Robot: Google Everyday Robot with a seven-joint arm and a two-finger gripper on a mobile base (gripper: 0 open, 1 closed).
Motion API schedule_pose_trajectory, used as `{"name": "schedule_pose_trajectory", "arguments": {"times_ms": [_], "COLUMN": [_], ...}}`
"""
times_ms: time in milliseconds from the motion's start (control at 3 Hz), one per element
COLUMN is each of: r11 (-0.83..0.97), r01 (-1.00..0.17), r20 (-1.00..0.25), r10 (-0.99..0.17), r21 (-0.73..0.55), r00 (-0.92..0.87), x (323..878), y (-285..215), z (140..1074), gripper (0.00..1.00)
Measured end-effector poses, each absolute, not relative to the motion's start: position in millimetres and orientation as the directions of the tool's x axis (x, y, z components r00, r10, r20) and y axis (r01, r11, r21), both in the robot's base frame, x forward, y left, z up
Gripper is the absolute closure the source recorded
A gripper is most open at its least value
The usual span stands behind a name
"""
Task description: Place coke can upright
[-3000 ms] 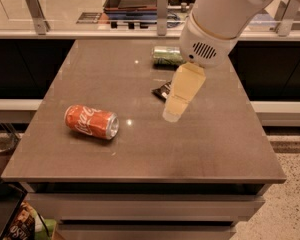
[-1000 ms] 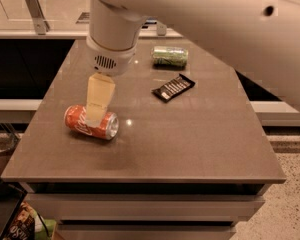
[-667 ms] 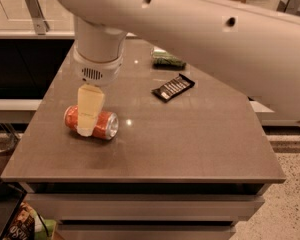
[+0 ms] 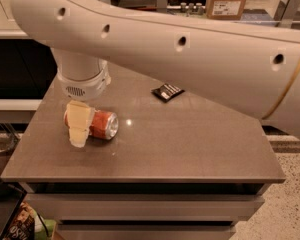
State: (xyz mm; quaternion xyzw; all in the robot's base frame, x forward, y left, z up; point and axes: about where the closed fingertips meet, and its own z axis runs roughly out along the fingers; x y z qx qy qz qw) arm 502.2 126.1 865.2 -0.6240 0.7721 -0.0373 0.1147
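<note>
The coke can [image 4: 102, 124] lies on its side on the grey table [image 4: 190, 144], near the front left, its silver end facing right. My gripper [image 4: 79, 125] hangs down from the white wrist right over the can's left half and covers it; one cream finger [image 4: 80, 119] shows in front of the can. My large white arm [image 4: 190, 44] crosses the upper part of the view.
A flat black snack packet [image 4: 167, 92] lies at mid-table, behind and to the right of the can. The arm hides the table's back right. The table's front edge [image 4: 140, 179] is close below the can; shelves and boxes [image 4: 227, 1] stand behind.
My gripper has moved left from the table's middle and come down over the coke can. The arm now fills more of the view and hides the green can. The coke can has not moved.
</note>
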Motion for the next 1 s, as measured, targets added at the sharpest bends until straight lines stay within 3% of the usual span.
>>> {"name": "schedule_pose_trajectory", "arguments": {"times_ms": [667, 1000], "r11": [0.262, 0.258], "r01": [-0.929, -0.935], "r20": [-0.059, -0.046], "r10": [-0.965, -0.966], "r21": [-0.26, -0.242], "r00": [-0.255, -0.255], "x": [504.9, 507.4], "y": [132.1, 134.9], "z": [866.3, 860.2], "gripper": [0.0, 0.18]}}
